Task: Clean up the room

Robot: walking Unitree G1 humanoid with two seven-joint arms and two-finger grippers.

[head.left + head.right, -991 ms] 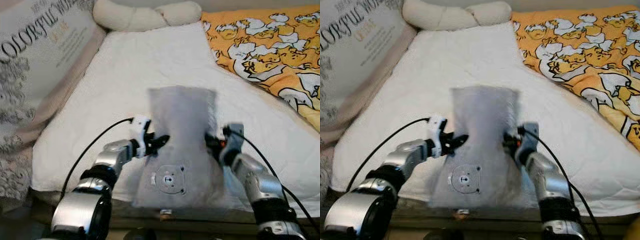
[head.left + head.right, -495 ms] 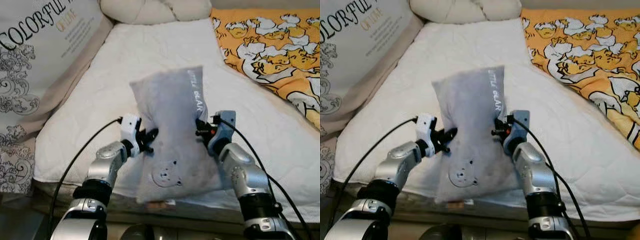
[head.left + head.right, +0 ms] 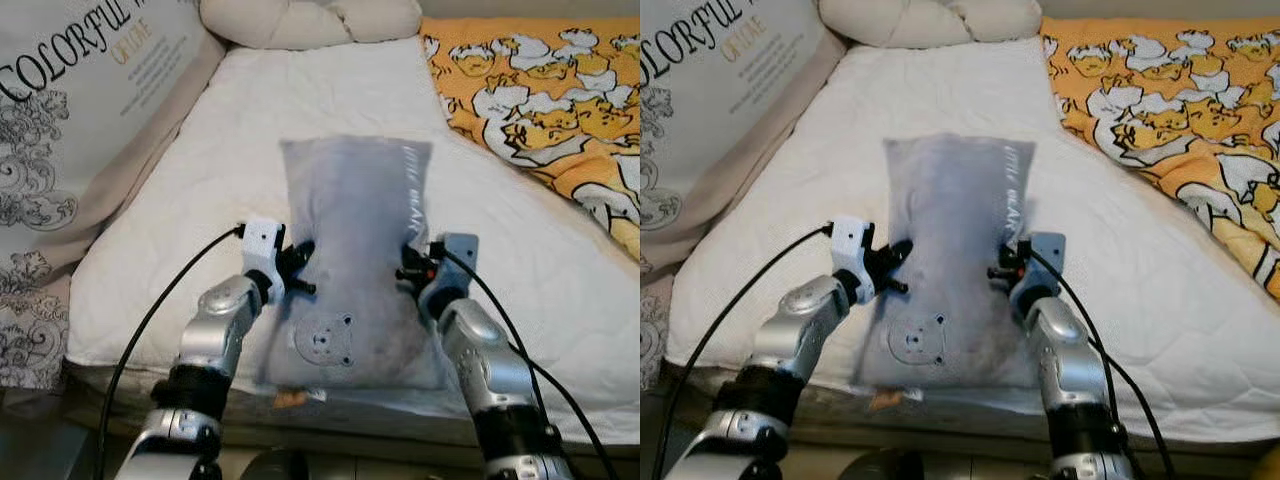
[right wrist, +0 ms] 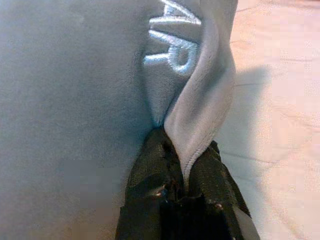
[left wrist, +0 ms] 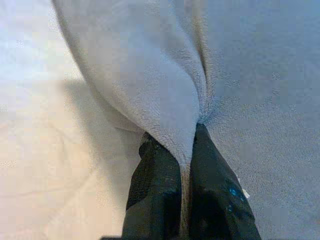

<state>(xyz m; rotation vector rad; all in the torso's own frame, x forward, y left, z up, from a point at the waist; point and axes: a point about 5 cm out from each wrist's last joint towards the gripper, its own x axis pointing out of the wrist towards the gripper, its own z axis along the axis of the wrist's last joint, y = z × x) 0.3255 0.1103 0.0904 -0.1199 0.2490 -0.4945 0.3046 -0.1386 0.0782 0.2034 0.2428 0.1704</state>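
grey fleece pillow with a bear face patch (image 3: 352,250) sits lengthwise over the near edge of the white quilted mattress (image 3: 200,180). left gripper (image 5: 187,150) is clamped on a fold of its left edge, right gripper (image 4: 182,150) clamped on its right edge by the embroidered lettering. orange duck-print blanket (image 3: 540,90) lies far right, cream knotted cushion (image 3: 310,20) at the far end, big printed cushion (image 3: 70,110) on the left.

Grey bear-print pillow (image 3: 355,250); white mattress (image 3: 200,200); orange duck-print blanket (image 3: 540,90).
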